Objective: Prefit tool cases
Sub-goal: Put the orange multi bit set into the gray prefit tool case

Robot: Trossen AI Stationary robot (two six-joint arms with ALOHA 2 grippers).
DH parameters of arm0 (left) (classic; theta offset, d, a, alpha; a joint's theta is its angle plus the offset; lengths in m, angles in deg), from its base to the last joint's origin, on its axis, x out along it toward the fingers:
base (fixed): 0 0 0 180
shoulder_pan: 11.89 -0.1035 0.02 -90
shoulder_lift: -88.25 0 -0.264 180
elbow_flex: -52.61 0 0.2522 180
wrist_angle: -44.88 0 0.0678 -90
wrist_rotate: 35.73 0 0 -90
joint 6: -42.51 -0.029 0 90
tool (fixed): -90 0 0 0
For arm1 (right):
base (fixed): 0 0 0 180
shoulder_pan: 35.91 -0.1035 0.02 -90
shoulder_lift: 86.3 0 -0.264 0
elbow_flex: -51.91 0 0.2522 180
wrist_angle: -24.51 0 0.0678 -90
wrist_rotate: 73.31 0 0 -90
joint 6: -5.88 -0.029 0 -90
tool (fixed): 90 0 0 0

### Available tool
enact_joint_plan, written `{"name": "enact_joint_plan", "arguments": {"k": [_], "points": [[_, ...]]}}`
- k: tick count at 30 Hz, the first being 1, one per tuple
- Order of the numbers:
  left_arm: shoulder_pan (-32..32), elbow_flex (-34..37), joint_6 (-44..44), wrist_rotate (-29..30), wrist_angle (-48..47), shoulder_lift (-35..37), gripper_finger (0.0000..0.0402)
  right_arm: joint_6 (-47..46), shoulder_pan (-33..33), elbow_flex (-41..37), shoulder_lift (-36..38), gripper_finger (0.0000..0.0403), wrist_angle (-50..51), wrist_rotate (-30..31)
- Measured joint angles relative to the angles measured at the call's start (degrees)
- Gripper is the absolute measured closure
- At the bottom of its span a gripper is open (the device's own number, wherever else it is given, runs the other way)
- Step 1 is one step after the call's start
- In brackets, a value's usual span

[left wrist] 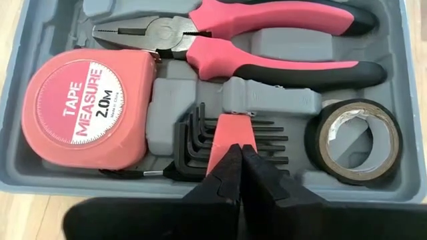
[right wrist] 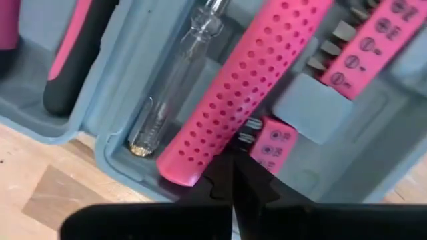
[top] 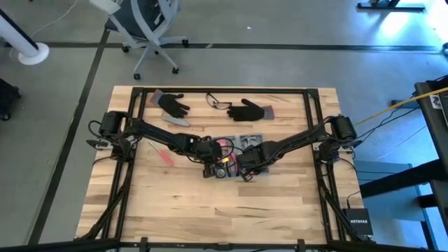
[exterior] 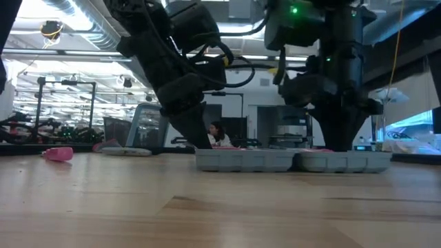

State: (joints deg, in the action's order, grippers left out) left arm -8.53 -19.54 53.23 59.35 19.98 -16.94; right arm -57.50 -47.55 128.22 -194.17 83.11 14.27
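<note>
The tool case [top: 241, 150] lies open near the middle of the wooden tabletop [top: 210, 210], its two grey-blue halves side by side; in the low view they read as two shallow trays [exterior: 293, 160] sitting flat on the wood. Both arms reach in from the sides and meet over it.

The left claw [left wrist: 239, 175] hangs just above one half of the case [left wrist: 40, 190], its fingers pressed together with nothing between them. Below it, in the moulded slots, sit a pink tape measure [left wrist: 83, 110] marked 2.0M, a pair of pliers [left wrist: 220, 33] with pink and black handles along the far wall, a fanned set of black hex keys [left wrist: 193, 137] with a pink holder [left wrist: 230, 133] over them, and a roll of black tape [left wrist: 353, 140] in a round recess.

The right claw [right wrist: 230, 177] is also closed and empty, its tips right at the rim of the other half [right wrist: 127, 167]. That half holds a pink perforated handle [right wrist: 233, 87] lying in a long slot, a clear-bodied screwdriver-like tester [right wrist: 177, 80] beside it, a pink bit holder [right wrist: 360, 47] with metal bits, a smaller pink bit block [right wrist: 273, 147] near the fingertips, and a pink and black handle [right wrist: 73, 53] in the neighbouring compartment.

Well apart from the case, toward the far edge, lie two black gloves [top: 175, 105] and a pair of glasses [top: 218, 103]. A loose pink tool [top: 164, 155] rests on the wood near the left arm.
</note>
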Motion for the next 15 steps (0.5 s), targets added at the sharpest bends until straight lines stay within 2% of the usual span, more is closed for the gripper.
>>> {"name": "enact_joint_plan", "arguments": {"k": [3, 10, 15], "points": [[0.0, 0.0, -0.2, 0.1, -0.1, 0.0, 0.0402, 1.3, 0.1, 0.2, -0.3, 0.0403, -0.2, 0.0], [-0.1, 0.0, -0.4, 0.0, 0.1, 0.1, 0.0401, 2.5, 3.1, 3.6, 10.7, 0.0403, 7.7, 4.0], [-0.1, 0.0, -0.1, 0.0, 0.2, 0.1, 0.0401, 2.4, 3.3, 4.0, 12.4, 0.0403, 11.7, 4.6]]}}
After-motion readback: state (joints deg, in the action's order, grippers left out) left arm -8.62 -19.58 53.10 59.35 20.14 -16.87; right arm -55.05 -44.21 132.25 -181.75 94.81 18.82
